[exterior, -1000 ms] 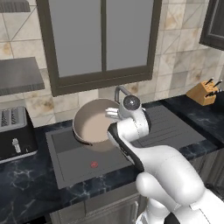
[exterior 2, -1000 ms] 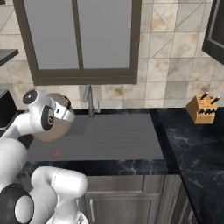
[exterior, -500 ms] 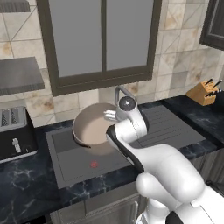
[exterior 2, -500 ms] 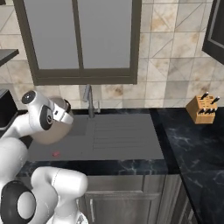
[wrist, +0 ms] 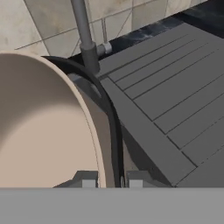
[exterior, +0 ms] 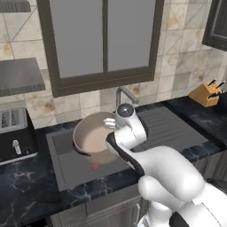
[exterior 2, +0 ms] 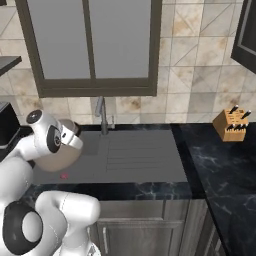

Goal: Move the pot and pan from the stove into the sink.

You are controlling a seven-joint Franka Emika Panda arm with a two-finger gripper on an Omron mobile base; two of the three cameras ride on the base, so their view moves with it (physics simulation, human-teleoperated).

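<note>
The tan pot (exterior: pixel 90 138) hangs tilted over the dark grey sink (exterior: pixel 71 166), its pale inside facing the camera. My gripper (wrist: pixel 111 181) is shut on the pot's rim (wrist: pixel 99 144), one fingertip on either side of the wall. In the left base view my wrist (exterior: pixel 125 116) sits at the pot's right edge. From the right base view the pot (exterior 2: pixel 60 159) shows behind my wrist, above the sink (exterior 2: pixel 47 175). The pan and the stove are out of view.
The curved faucet (exterior: pixel 123 94) stands just behind the pot, its post (wrist: pixel 83 30) close to the rim. A ribbed drainboard (exterior 2: pixel 142 156) lies right of the basin. A toaster (exterior: pixel 13 133) sits at the left, a knife block (exterior 2: pixel 231 125) at the far right.
The pot, still held in the gripper, has sunk a little toward the basin. Nothing else has moved.
</note>
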